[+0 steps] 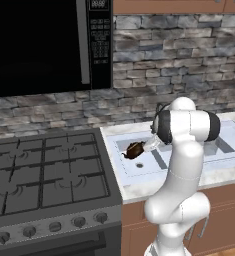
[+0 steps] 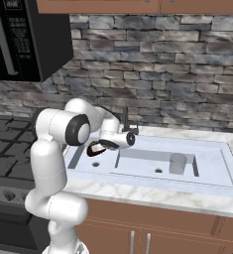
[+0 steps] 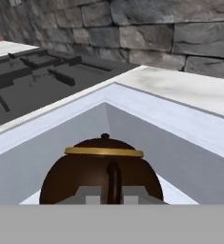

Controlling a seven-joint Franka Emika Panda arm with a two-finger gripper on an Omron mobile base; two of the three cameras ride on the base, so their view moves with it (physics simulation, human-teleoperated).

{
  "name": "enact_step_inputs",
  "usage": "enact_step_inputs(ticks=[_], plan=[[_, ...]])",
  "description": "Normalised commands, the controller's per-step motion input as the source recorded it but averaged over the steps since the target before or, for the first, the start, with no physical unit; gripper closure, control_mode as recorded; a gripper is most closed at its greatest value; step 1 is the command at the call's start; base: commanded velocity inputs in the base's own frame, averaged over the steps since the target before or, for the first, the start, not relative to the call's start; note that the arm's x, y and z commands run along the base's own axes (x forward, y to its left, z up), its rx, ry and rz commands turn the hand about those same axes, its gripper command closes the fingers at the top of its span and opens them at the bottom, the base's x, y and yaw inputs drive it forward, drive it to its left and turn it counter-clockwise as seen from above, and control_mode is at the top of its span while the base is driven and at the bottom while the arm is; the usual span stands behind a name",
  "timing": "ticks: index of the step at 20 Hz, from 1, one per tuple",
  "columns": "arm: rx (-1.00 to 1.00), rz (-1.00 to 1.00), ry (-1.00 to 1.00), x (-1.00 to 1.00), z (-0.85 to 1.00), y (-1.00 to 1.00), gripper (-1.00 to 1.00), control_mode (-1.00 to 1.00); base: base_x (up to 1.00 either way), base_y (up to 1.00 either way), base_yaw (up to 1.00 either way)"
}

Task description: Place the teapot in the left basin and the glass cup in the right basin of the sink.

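Note:
The dark-brown teapot [image 1: 134, 150] [image 2: 95, 148] with its golden rim is inside the left basin [image 1: 139, 171] [image 2: 96, 166] of the white sink [image 2: 214, 149], near the basin's left wall. My gripper [image 1: 148, 146] [image 2: 107, 145] [image 3: 111, 197] is shut on the teapot's handle, which runs between the fingertips [image 3: 87, 196] in the hand view, with the teapot [image 3: 85, 174] just ahead of them. I cannot tell whether the pot rests on the basin floor. The pale glass cup [image 2: 177, 163] stands upright in the right basin [image 2: 150, 169].
A dark faucet [image 2: 126, 120] rises behind the sink. A black gas stove [image 1: 44, 172] adjoins the counter on the left, with a black microwave [image 1: 49, 45] above it. A stone wall [image 2: 162, 84] backs the counter. The marble counter's front edge [image 2: 152, 196] runs below the sink.

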Motion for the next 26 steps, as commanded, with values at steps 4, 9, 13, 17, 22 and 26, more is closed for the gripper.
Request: enact_step_inputs(ticks=[4, 9, 13, 17, 22, 26], plan=[[-0.04, 0.00, 0.00, -0.22, -0.32, 0.00, 1.00, -1.00, 0.00, 0.00, 0.00], [-0.04, 0.00, 0.00, -0.21, -0.24, 0.04, 1.00, -1.00, 0.00, 0.00, 0.00], [-0.07, 0.00, 0.00, -0.18, -0.19, 0.11, 1.00, -1.00, 0.00, 0.00, 0.00], [-0.08, 0.00, 0.00, -0.11, -0.13, 0.14, 1.00, -1.00, 0.00, 0.00, 0.00], [-0.09, 0.00, 0.00, -0.14, -0.15, 0.15, 1.00, -1.00, 0.00, 0.00, 0.00], [-0.08, 0.00, 0.00, -0.14, -0.18, 0.14, 1.00, -1.00, 0.00, 0.00, 0.00]])
